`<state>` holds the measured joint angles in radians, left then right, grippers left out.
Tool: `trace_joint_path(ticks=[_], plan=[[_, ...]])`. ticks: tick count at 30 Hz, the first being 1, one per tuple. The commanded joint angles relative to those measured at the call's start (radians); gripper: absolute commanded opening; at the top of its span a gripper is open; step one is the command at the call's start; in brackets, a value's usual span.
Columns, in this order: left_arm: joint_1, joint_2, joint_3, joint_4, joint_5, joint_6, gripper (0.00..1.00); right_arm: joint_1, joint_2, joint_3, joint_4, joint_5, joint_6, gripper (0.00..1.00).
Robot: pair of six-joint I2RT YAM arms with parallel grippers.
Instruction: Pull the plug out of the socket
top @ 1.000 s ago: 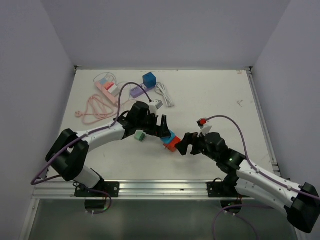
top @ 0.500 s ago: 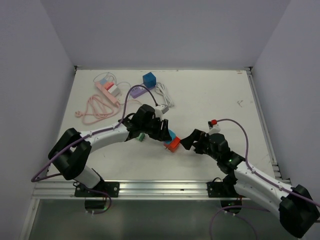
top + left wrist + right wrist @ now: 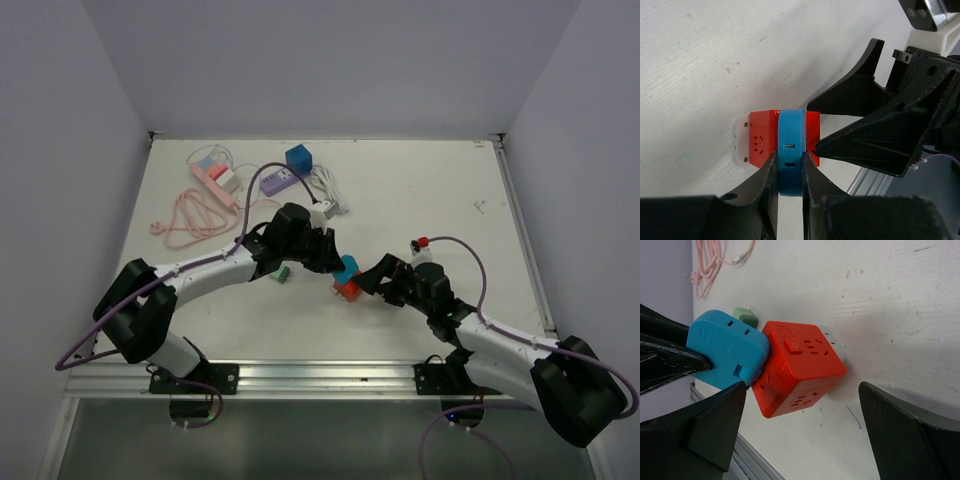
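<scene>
Near the front middle of the table [image 3: 430, 200], the red socket cube [image 3: 800, 367] lies between the wide-spread fingers of my right pincer [image 3: 800, 388], apparently not gripped. My left pincer [image 3: 789, 161] is clenched on the blue plug [image 3: 790, 145], which sits in the cube's face toward my left arm, so the pull runs that way. The plug's pins are hidden inside the cube.

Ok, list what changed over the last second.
The left gripper closed onto the blue plug, which it only straddled with open jaws before. The right gripper shifted slightly beside the red socket block but stayed open, holding nothing. The plug is still in the socket block. The pink cable and the blue cube at the back did not move.
</scene>
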<state>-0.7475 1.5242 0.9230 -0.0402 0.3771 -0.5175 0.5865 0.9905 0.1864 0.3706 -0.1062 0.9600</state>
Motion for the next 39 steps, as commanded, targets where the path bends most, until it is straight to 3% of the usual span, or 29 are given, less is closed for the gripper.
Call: trace_joint_path(ticks=[1, 12, 20, 30, 31, 36, 39], plan=[[-0.003, -0.053, -0.015, 0.083, -0.043, -0.027, 0.0, -0.014, 0.025, -0.013, 0.137, -0.029, 0.045, 0.99], [-0.001, -0.139, -0.098, 0.289, -0.078, -0.16, 0.0, -0.025, 0.149, -0.039, 0.342, -0.073, 0.095, 0.99], [0.0, -0.194, -0.104, 0.318, -0.124, -0.191, 0.0, -0.047, 0.238, -0.041, 0.565, -0.147, 0.152, 0.98], [0.031, -0.228, -0.128, 0.341, -0.119, -0.216, 0.0, -0.051, 0.376, -0.016, 0.884, -0.294, 0.135, 0.82], [0.034, -0.233, -0.13, 0.339, -0.119, -0.216, 0.0, -0.053, 0.391, -0.004, 0.895, -0.306, 0.126, 0.76], [0.048, -0.24, -0.135, 0.304, -0.138, -0.191, 0.0, -0.051, 0.402, 0.025, 0.897, -0.337, 0.095, 0.66], [0.05, -0.251, -0.131, 0.261, -0.162, -0.158, 0.0, -0.053, 0.37, 0.035, 0.826, -0.328, 0.069, 0.65]])
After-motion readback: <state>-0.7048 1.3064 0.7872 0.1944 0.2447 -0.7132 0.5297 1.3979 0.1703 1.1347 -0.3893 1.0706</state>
